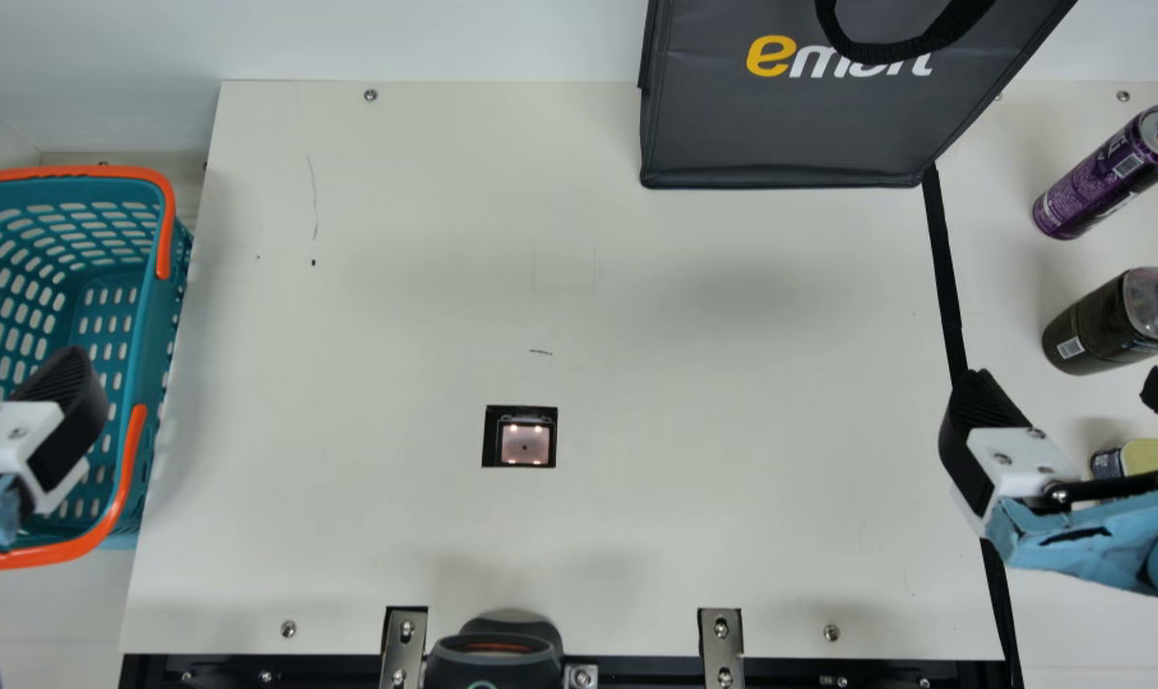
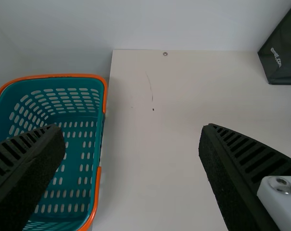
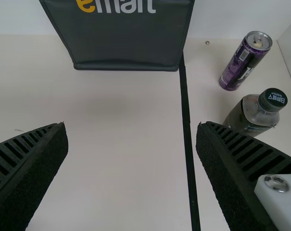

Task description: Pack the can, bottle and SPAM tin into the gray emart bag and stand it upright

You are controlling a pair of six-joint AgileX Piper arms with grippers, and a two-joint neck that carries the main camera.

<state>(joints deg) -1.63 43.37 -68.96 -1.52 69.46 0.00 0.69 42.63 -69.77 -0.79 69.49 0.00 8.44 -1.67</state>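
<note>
Packing looks yet to begin: the purple can (image 1: 1096, 184), dark-capped bottle (image 3: 257, 115) and SPAM tin (image 1: 1153, 457) all sit outside the gray emart bag (image 1: 780, 139), beyond the black strip (image 1: 945, 268) at the right. The bag, smooth-faced with crisp seams and a woven handle (image 1: 924, 40), already stands upright. The can is a slim metal cylinder, the bottle round-shouldered clear plastic. Both left gripper (image 2: 131, 129) and right gripper (image 3: 132, 128) are spread wide, ribbed and empty.

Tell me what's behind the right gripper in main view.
The SPAM tin: gold top and some dark side show; the right gripper covers its lower part. The black strip also runs behind the gripper, middle stretch hidden.
</note>
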